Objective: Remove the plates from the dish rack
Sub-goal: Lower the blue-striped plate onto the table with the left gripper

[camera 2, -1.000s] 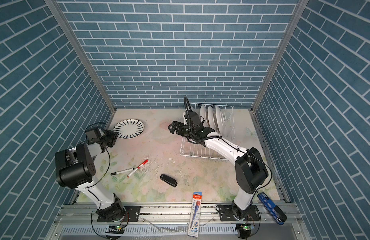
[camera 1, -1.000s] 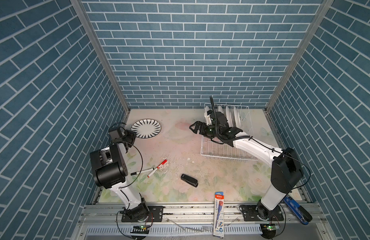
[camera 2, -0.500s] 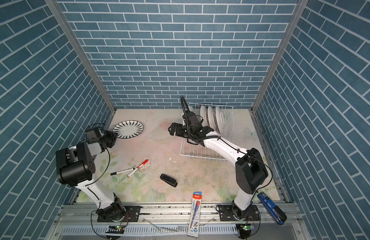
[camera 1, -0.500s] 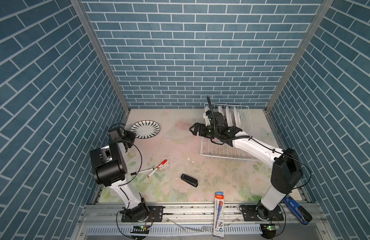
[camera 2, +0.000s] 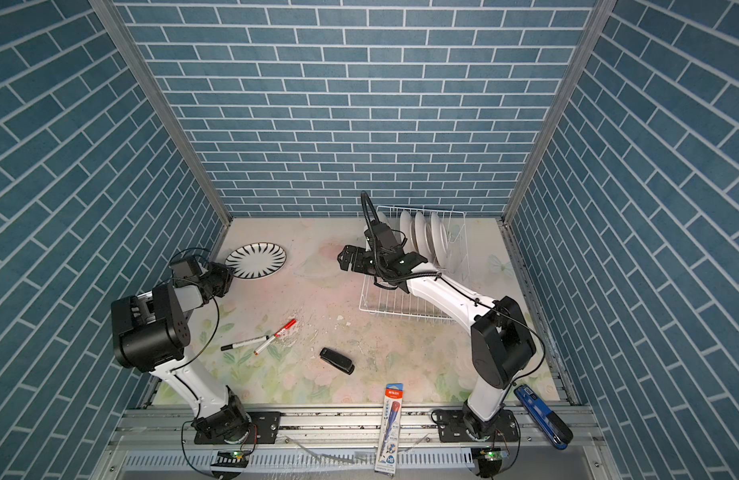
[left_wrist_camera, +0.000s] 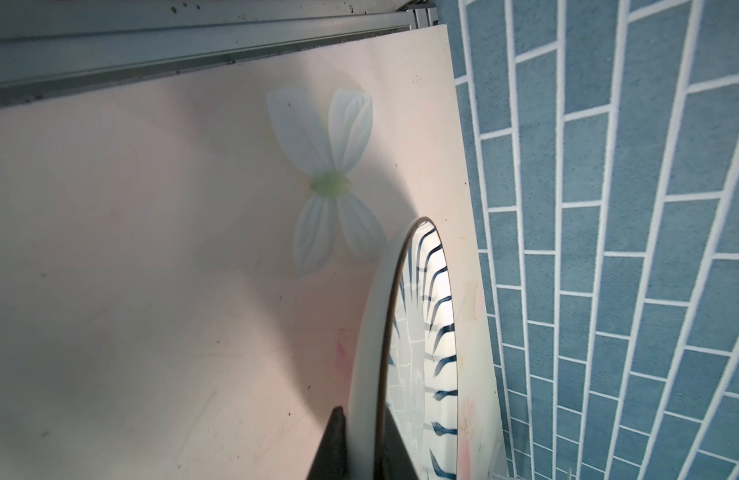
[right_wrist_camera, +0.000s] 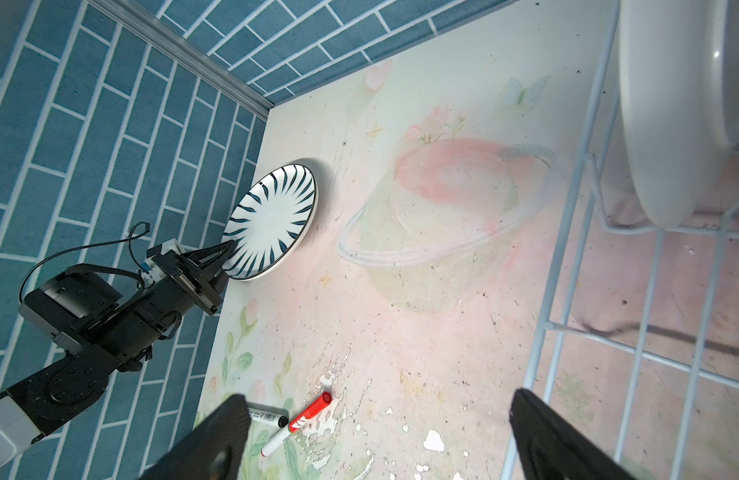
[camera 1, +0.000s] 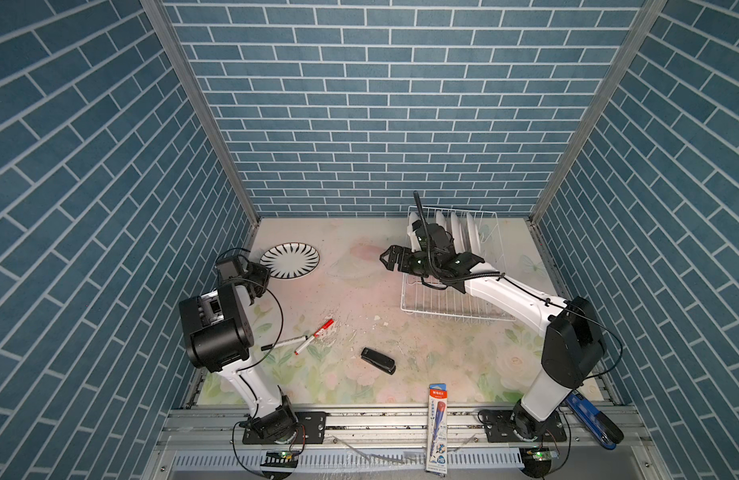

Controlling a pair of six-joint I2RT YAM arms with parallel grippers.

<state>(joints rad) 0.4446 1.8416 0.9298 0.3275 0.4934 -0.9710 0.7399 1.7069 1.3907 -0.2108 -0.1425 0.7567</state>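
The left fingers (left_wrist_camera: 333,449) pinch the striped plate's (camera 1: 290,260) rim; it is held at a tilt. The right fingers (right_wrist_camera: 218,436) gape empty at the rack's (camera 1: 450,309) edge. The other plates (camera 2: 421,235) stand on edge just beside them, nearer this arm.

Both top views look steeply down from high over the front rail (camera 1: 380,419), with the whole worktop (camera 1: 359,299) in the lower half of the frame. The left wrist view skims the worktop right against the striped plate (left_wrist_camera: 367,353). The right wrist view, close beside the dish rack (right_wrist_camera: 650,291), faces that same plate from farther off.
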